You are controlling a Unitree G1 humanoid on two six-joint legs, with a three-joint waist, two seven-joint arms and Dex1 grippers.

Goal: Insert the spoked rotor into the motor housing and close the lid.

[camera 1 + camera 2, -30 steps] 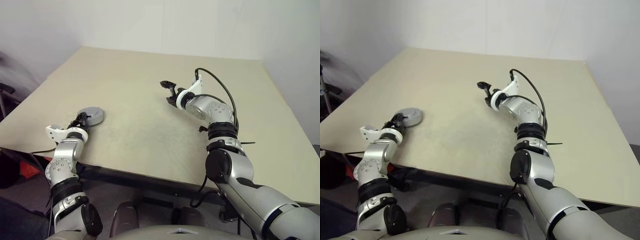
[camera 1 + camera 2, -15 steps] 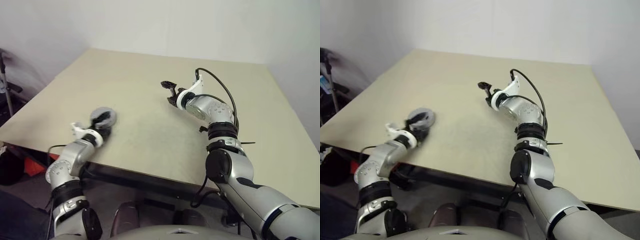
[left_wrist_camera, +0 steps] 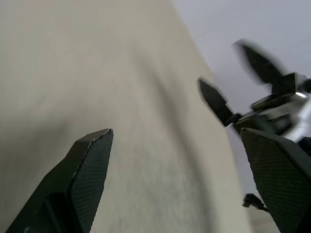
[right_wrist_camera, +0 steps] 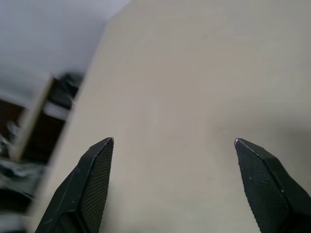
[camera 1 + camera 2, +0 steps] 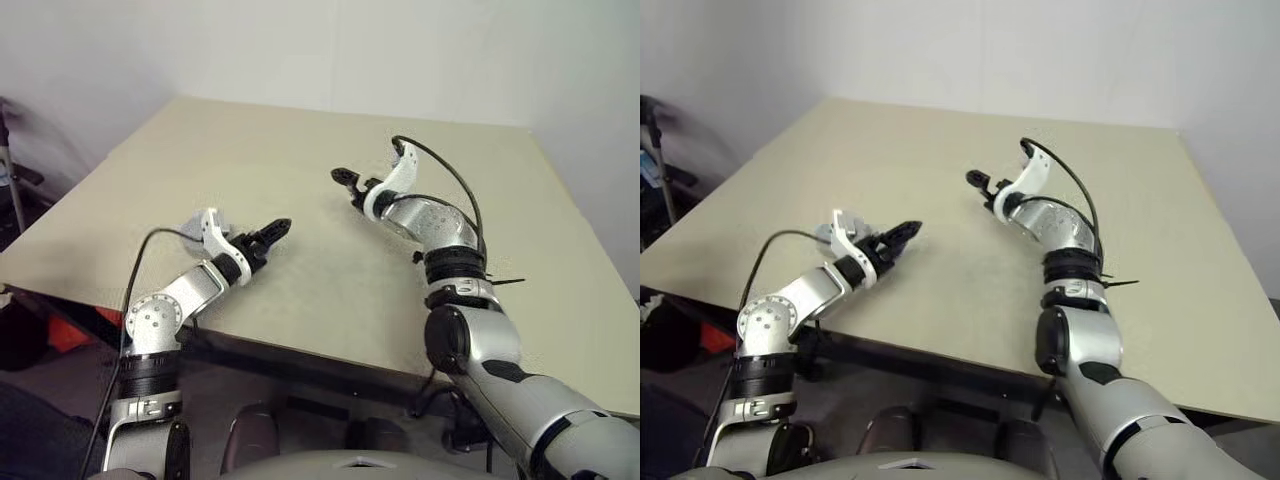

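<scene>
My left gripper (image 5: 272, 233) hovers over the tan table (image 5: 300, 270), left of centre, pointing at the middle. It is open, and its fingertips (image 3: 99, 145) have nothing between them. My right gripper (image 5: 346, 181) hangs above the table's middle, facing the left one, open and empty (image 4: 174, 141). It also appears blurred across the table in the left wrist view (image 3: 233, 82). A grey sliver (image 5: 823, 233) behind my left wrist is part of the motor housing. The spoked rotor is out of view.
The table's near edge (image 5: 300, 350) runs just under my left forearm. A black cable (image 5: 450, 180) loops from my right wrist. Dark equipment (image 5: 655, 170) stands on the floor past the table's left side. White walls close the back.
My left arm has swung from the grey disc at the table's left edge toward the middle, and its fingers have opened wider. The right wrist has rolled and shifted slightly right.
</scene>
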